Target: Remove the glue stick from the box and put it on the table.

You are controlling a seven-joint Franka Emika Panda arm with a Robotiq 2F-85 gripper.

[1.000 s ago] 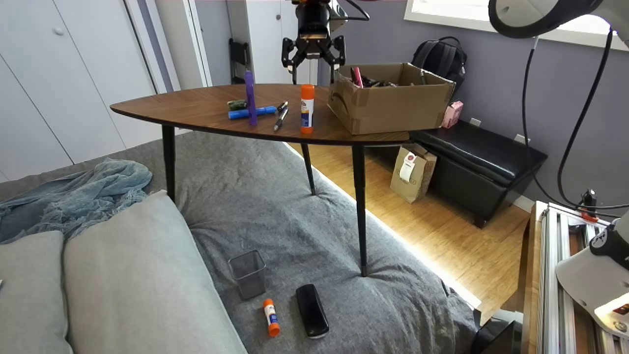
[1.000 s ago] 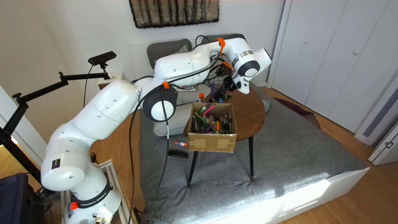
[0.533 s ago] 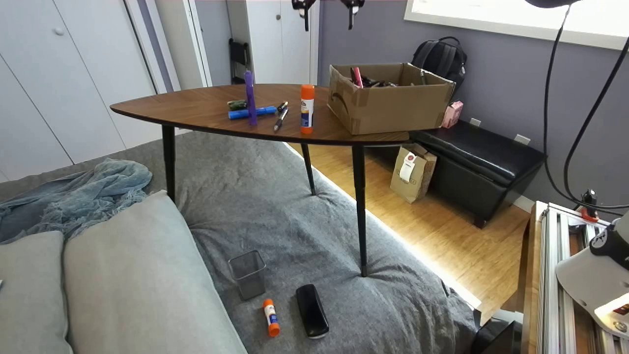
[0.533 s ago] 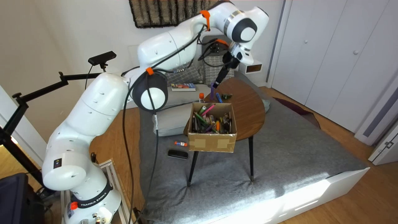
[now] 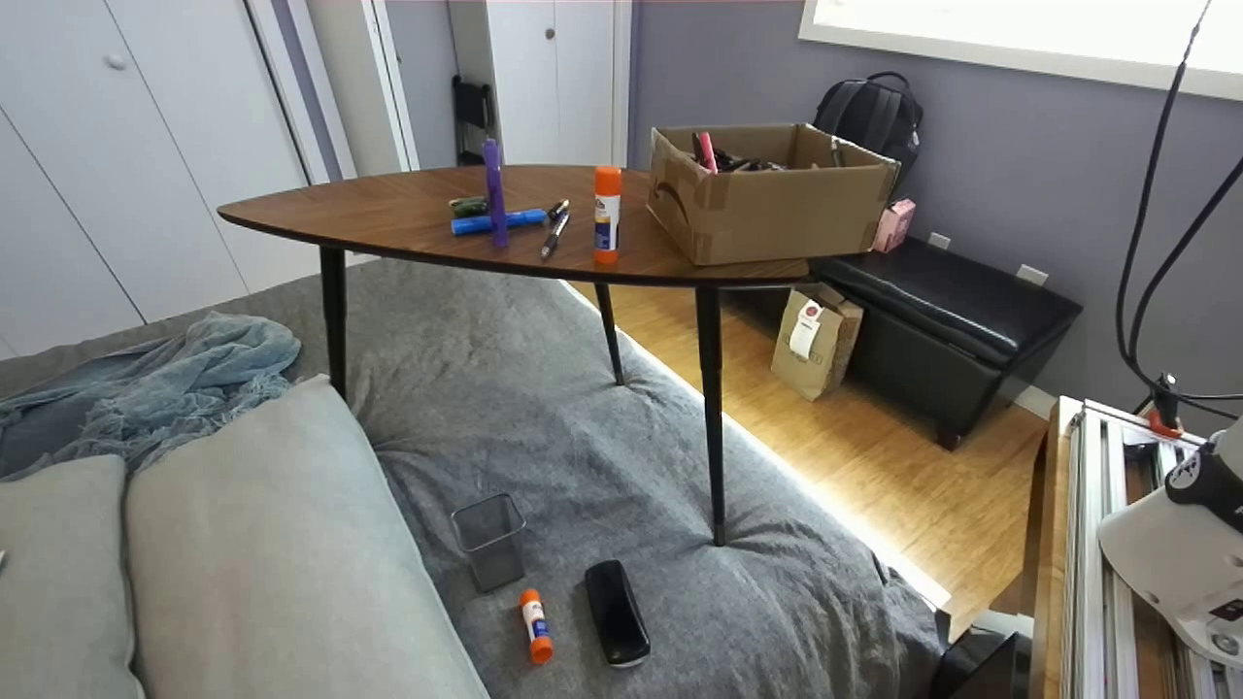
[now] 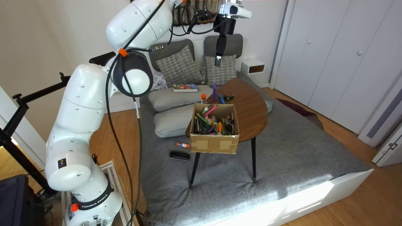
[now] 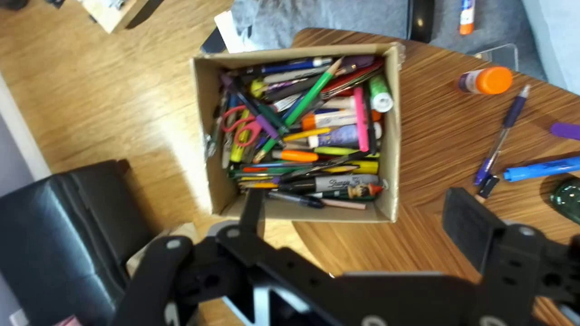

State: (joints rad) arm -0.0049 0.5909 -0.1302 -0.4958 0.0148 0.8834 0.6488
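The glue stick (image 5: 607, 216), orange and white, stands upright on the wooden table (image 5: 388, 199) beside the cardboard box (image 5: 787, 214). It also shows in an exterior view (image 6: 203, 99) and in the wrist view (image 7: 491, 80). The box (image 7: 394, 149) is full of pens and markers; an orange-and-white tube (image 7: 335, 119) lies among them. My gripper (image 7: 355, 199) is open and empty, its fingers wide apart. In an exterior view the gripper (image 6: 217, 61) hangs high above the table's far end, clear of everything.
A purple marker (image 5: 494, 194) stands upright on the table. A blue marker (image 5: 498, 222), pens (image 5: 555, 235) and a dark green item (image 6: 229, 97) lie near it. On the couch lie another glue stick (image 5: 536, 626), a black case (image 5: 617, 614) and a mesh cup (image 5: 488, 542).
My open gripper has risen from near the tabletop to high above it and left one exterior view. The glue stick, box and other items have not moved.
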